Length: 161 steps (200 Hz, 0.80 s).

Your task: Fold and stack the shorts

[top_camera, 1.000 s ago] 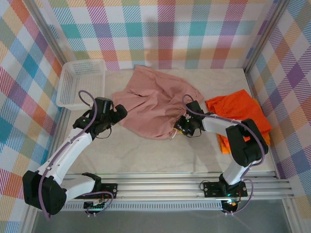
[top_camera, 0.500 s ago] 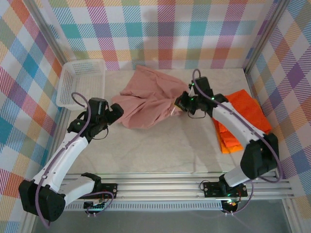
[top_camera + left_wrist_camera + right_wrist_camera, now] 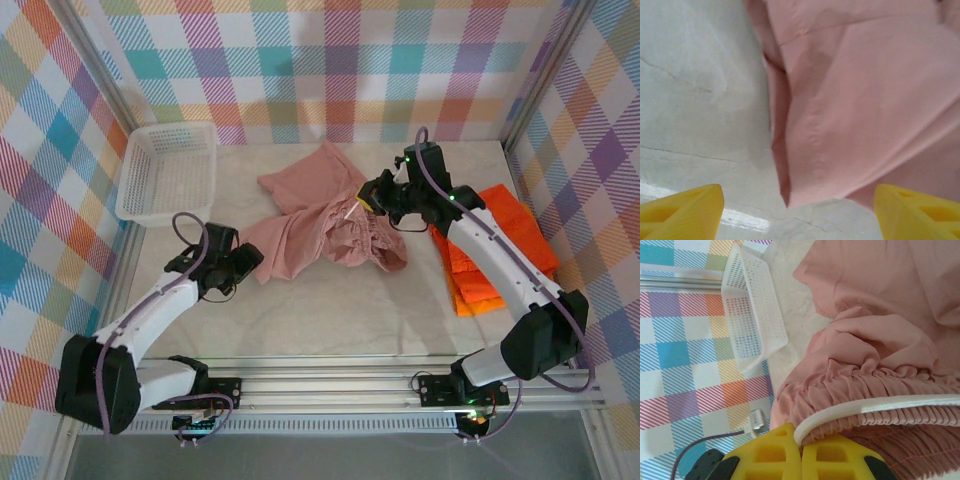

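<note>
— What is getting lost from sight here?

— From above, the left pincer [image 3: 250,263] is sitting low at the near-left tip of the pink shorts [image 3: 310,215], and its dark wrist is covering the fingertips. Whether it is touching the cloth, I cannot tell.

— And from its own camera?

— Its yellow fingers [image 3: 682,210] are standing wide apart with nothing clamped. A pointed corner of the pink cloth is lying between them on the counter [image 3: 695,100], and the rest of the cloth is running off the frame.

— What is the right pincer [image 3: 368,197] doing?

— Its fingers are pressing tightly together on the white drawstring [image 3: 880,407] at the gathered waistband [image 3: 865,380]. It is holding that edge of the pink shorts raised over the far middle of the counter.

— What is getting in the way?

— The right arm [image 3: 490,255] is crossing the orange shorts [image 3: 518,218] lying at the right side, so I cannot count the pieces stacked there. The white basket [image 3: 170,175] is sitting in the far-left corner, well apart from the cloth.
</note>
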Each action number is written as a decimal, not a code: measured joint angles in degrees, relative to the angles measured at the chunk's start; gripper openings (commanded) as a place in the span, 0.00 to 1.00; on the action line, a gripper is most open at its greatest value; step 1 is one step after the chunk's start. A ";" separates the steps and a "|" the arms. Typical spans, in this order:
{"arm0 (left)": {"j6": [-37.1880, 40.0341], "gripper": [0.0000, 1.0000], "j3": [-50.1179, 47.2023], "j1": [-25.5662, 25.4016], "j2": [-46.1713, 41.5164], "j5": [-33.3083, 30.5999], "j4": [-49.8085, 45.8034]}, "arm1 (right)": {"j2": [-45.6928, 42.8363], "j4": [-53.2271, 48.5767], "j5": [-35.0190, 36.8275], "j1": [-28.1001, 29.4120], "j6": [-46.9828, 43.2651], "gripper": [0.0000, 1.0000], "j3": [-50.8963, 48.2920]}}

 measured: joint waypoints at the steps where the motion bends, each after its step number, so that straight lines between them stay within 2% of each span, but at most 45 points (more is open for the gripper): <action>1: -0.02 0.77 -0.02 -0.02 0.17 0.00 0.07 | 0.00 0.00 0.00 0.00 0.09 0.00 -0.04; 41: -0.24 0.75 -0.11 -1.86 5.90 0.00 4.46 | 0.00 -0.15 0.02 0.00 0.33 0.00 -1.36; 55: -0.79 0.70 -0.13 -2.54 7.69 0.00 6.19 | 0.00 -0.17 0.02 0.00 0.31 0.00 -1.55; 88: -1.25 0.42 -0.11 -3.89 12.02 -0.15 9.44 | 0.00 -0.20 0.31 -0.02 0.09 0.00 -1.97; 99: -0.81 0.30 0.15 -4.07 13.49 -0.35 9.60 | -0.02 -0.20 0.48 -0.02 -0.11 0.00 -2.38; 110: -1.20 0.11 0.83 -4.07 14.67 -0.81 9.42 | -0.13 -0.22 0.68 -0.24 -0.44 0.00 -3.08; 119: -0.55 0.00 1.95 -4.07 15.32 -1.16 8.37 | -0.35 -0.24 0.74 -0.42 -1.03 0.00 -3.93; 161: 4.17 0.00 14.53 -1.66 13.62 -4.00 -2.08 | -2.69 -2.84 2.58 -2.43 -4.79 0.00 -9.18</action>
